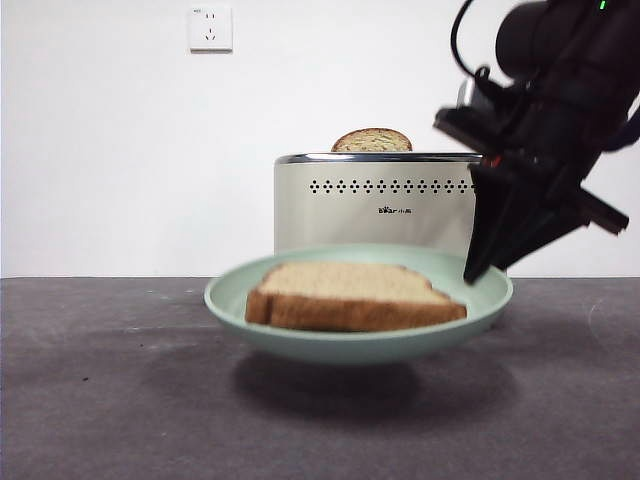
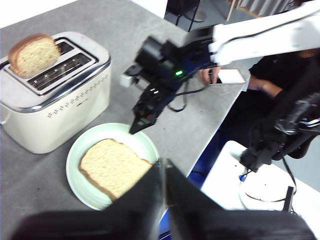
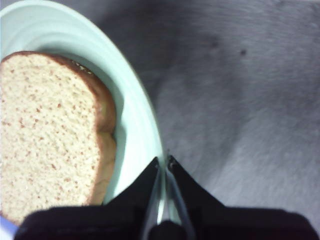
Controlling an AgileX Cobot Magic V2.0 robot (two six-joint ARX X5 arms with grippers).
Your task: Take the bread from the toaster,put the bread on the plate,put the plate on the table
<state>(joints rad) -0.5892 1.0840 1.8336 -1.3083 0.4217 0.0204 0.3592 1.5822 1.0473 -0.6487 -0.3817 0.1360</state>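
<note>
The bread (image 1: 350, 295) lies flat on the mint-green plate (image 1: 226, 296). The plate hangs a little above the dark grey table (image 1: 100, 400), with its shadow under it, in front of the cream toaster (image 1: 375, 210). My right gripper (image 1: 478, 268) comes down from the upper right and is shut on the plate's right rim. The right wrist view shows its jaws (image 3: 164, 162) pinching the rim (image 3: 135, 115) beside the bread (image 3: 45, 130). My left gripper (image 2: 164, 165) is shut and empty, high above the plate (image 2: 80, 150), the bread (image 2: 112, 167) and the toaster (image 2: 55, 110).
A second slice with a domed top (image 1: 372, 141) stands in one toaster slot (image 2: 32, 54). A wall socket (image 1: 210, 28) is on the white wall behind. The table's edge (image 2: 215, 130) runs close to the plate, and a person with a phone (image 2: 227, 76) sits beyond it.
</note>
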